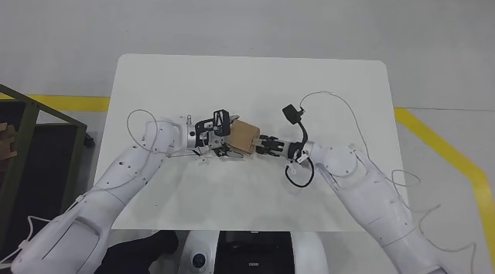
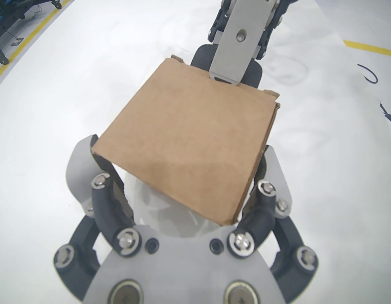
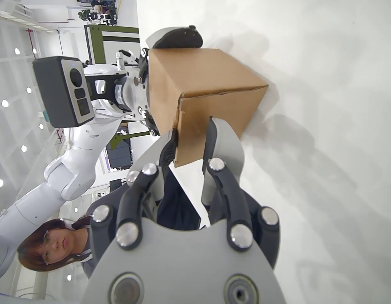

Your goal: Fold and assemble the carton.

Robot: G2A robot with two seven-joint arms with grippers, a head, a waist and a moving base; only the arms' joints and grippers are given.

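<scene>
A small brown carton [image 1: 244,136] stands folded into a box near the middle of the white table [image 1: 325,80]. My left gripper [image 1: 226,131] stands open around it from the left. In the left wrist view the carton [image 2: 189,134] sits between the two fingers [image 2: 80,159], which stand open on its opposite sides. My right gripper [image 1: 260,145] holds the opposite end, and its silver finger [image 2: 236,39] lies over the far top edge. In the right wrist view the right gripper [image 3: 192,131] is part open at the near end panel of the carton [image 3: 201,77].
A thin white cable [image 1: 344,104] loops over the table behind the right arm. A dark green cart [image 1: 31,150] stands off the table's left side. Bare table surface lies on all sides of the carton.
</scene>
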